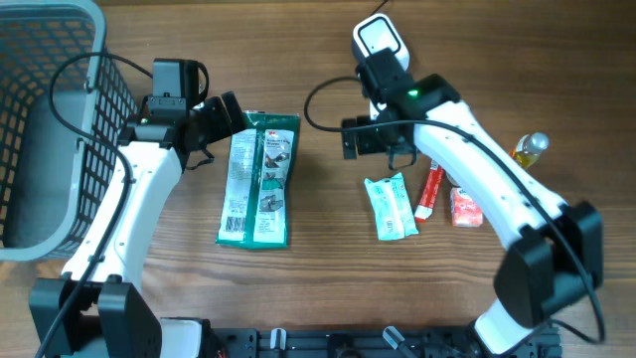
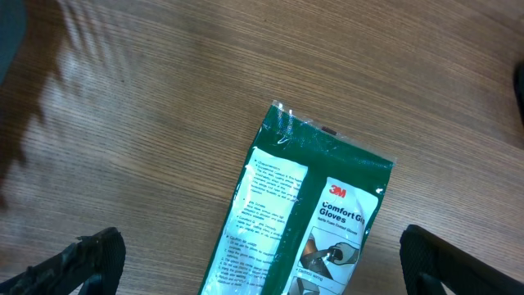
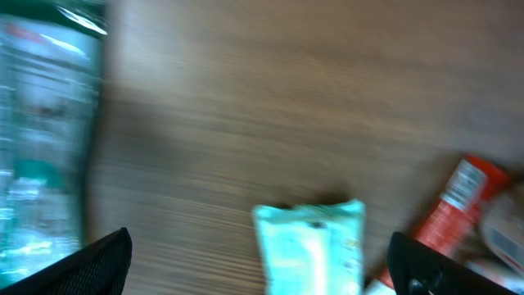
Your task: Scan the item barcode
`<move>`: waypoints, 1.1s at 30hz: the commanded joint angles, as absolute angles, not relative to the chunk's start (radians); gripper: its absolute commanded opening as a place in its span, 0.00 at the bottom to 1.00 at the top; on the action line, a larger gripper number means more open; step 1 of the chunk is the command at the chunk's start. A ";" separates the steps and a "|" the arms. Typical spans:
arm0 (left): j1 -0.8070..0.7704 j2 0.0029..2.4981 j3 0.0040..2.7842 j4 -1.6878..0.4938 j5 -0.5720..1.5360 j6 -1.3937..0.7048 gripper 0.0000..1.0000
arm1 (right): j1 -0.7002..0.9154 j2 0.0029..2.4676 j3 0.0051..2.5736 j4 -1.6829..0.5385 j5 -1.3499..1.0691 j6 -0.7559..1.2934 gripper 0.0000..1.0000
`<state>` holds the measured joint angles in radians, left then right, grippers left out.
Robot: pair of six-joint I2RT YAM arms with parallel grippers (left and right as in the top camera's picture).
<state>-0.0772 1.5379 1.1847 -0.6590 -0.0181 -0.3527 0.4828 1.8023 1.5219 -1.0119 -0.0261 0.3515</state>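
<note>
A: Glove pack [image 1: 260,179] lies flat mid-table, btw both arms.
B: Scanned yet?
A: Doesn't look it. Left gripper [image 1: 221,131] is spread wide, empty, just beside the pack's back corner. Right gripper [image 1: 376,144] gapes too, nothing in it. Scanner [image 1: 379,40] sits by the back edge. Pick-up & scan are left, imo.

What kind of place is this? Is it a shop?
Probably a pretend shop checkout on a wooden table, not a real store. There is a grey basket, a white scanner-like device, and packaged goods such as a pack of gloves.
</note>
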 commanded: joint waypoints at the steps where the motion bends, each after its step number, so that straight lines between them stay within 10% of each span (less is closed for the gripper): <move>1: -0.074 1.542 1.190 -0.659 -0.028 -0.347 1.00 | 0.485 1.771 1.537 -1.002 -0.228 0.367 0.97; 10: -0.074 1.542 1.190 -0.659 -0.028 -0.347 1.00 | 0.508 1.779 1.359 -0.867 -0.290 0.399 0.06; 33: -0.074 1.542 1.190 -0.659 -0.028 -0.347 1.00 | 0.521 1.779 0.945 -0.358 -0.290 0.580 0.04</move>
